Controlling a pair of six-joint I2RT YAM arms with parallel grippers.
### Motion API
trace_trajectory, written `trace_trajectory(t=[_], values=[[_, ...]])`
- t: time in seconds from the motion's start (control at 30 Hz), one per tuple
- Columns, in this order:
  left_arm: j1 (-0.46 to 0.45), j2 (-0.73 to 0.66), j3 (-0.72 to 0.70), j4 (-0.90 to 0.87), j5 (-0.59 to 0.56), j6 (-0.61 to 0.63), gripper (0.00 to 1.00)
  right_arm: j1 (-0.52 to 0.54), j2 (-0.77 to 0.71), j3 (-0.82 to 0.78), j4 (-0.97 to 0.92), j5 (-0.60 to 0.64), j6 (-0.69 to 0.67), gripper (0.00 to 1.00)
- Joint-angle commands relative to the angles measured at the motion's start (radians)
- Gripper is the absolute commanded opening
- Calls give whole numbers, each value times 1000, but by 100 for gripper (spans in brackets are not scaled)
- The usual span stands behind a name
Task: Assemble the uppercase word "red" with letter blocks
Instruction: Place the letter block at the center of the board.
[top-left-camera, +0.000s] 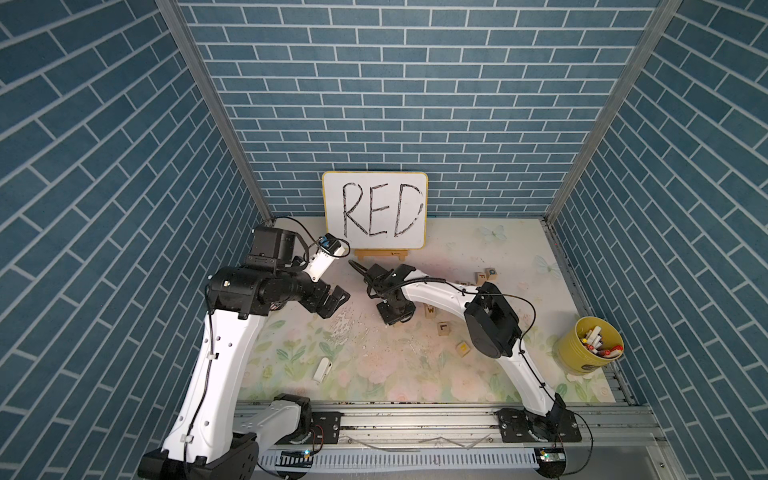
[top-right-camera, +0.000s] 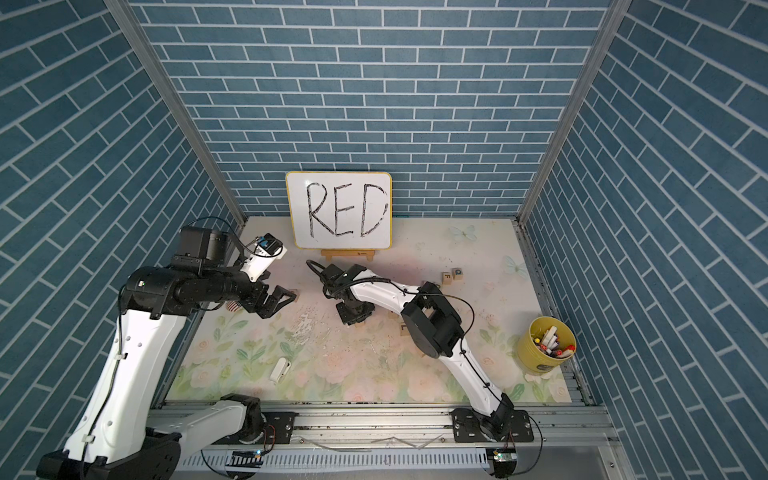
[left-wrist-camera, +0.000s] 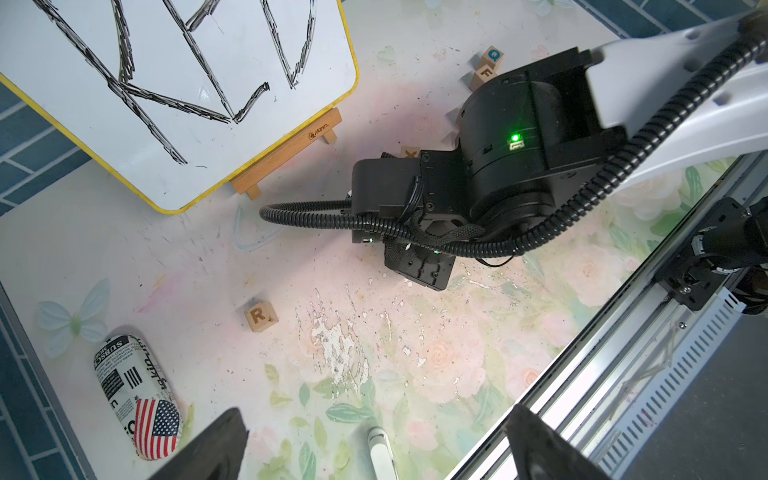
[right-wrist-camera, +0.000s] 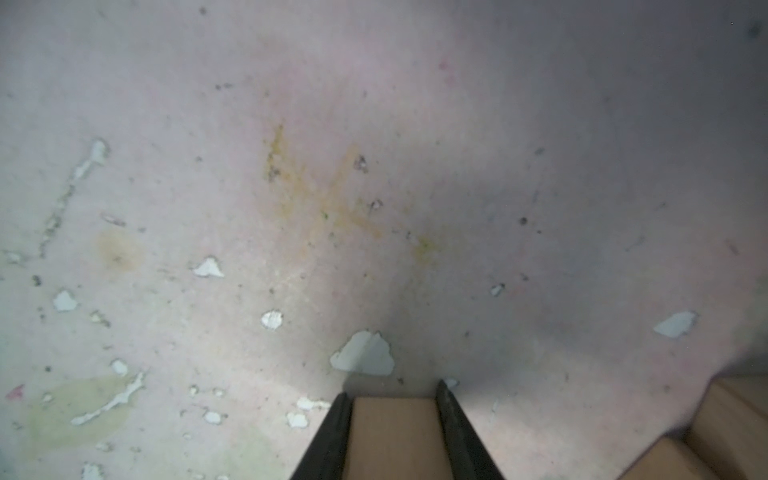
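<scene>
Left gripper (top-left-camera: 337, 302): black two-finger claw, jaws spread wide, nothing between them, above the floral-printed table (top-left-camera: 374, 374).
Right gripper (right-wrist-camera: 394, 400): black fingers pinching a small light-wood cube (right-wrist-camera: 395, 440) close to the table surface near its middle. The cube's letter is hidden.
Light-wood cube with a dark R (left-wrist-camera: 259, 316): loose on the table, letter up, near the left gripper and apart from the right.
Yellow-rimmed whiteboard (top-left-camera: 376, 210) handwritten RED: upright on a wooden easel (top-left-camera: 374, 253) at the back wall.
</scene>
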Motion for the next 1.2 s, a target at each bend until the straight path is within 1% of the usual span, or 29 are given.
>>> trace_trajectory(t=[0.0, 0.27, 0.47, 0.67, 0.8, 0.93, 1.0, 1.07, 1.17], values=[[-5, 2, -14, -7, 2, 15, 99, 9, 13, 2, -10, 28, 7, 37], [-5, -7, -15, -3, -7, 16, 99, 16, 13, 12, -16, 59, 4, 45], [-5, -8, 30, -13, -8, 11, 99, 17, -11, 49, -26, 102, -22, 49], [-5, -23, 81, -19, -15, -6, 99, 12, -33, 138, -63, 137, -58, 49], [-5, -74, 69, 11, -47, -4, 99, -25, -64, 184, -49, 60, -44, 49], [-5, -75, 49, -9, -64, 12, 99, -73, -113, 208, -64, 90, -22, 48], [-5, -67, 23, -18, -55, 32, 99, -106, -164, 189, -72, 126, 0, 47], [-5, -57, -9, -17, -42, 49, 99, -143, -228, 132, -63, 154, 24, 47], [-17, -21, -50, -6, -39, 71, 99, -202, -364, -22, -5, 158, 53, 46]])
